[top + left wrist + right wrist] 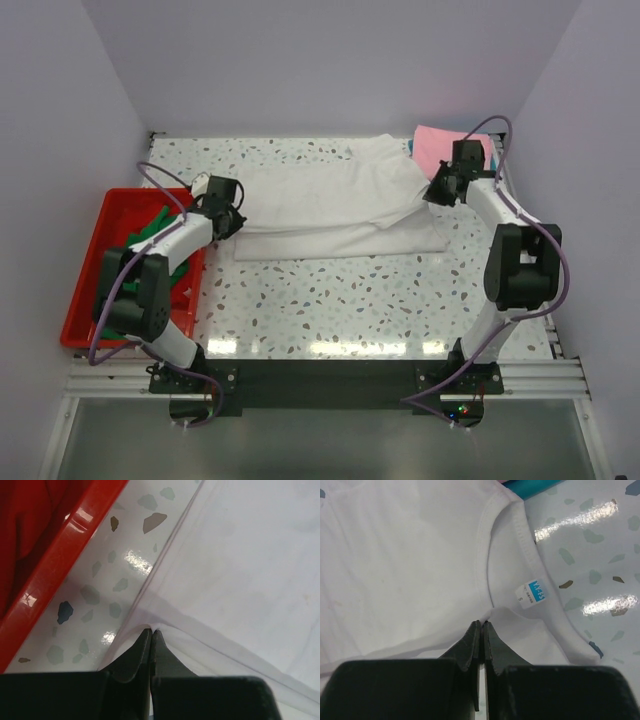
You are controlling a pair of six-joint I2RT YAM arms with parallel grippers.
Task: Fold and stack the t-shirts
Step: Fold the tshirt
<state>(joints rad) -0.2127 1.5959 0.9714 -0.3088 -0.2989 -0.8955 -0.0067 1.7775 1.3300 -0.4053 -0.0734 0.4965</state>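
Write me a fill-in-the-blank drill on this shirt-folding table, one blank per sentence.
1. Both pairs of jaws are pinched shut on the ___ t-shirt.
2. The tray beside the left arm is ___.
3. The cloth lying in that tray is ___.
4. The topmost shirt in the far right corner is ___.

Missing words: white; red; green; pink.

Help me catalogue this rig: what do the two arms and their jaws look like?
Left arm and right arm: white links with black joint housings. A purple cable loops along each. Jaws are black, tapering to thin tips.
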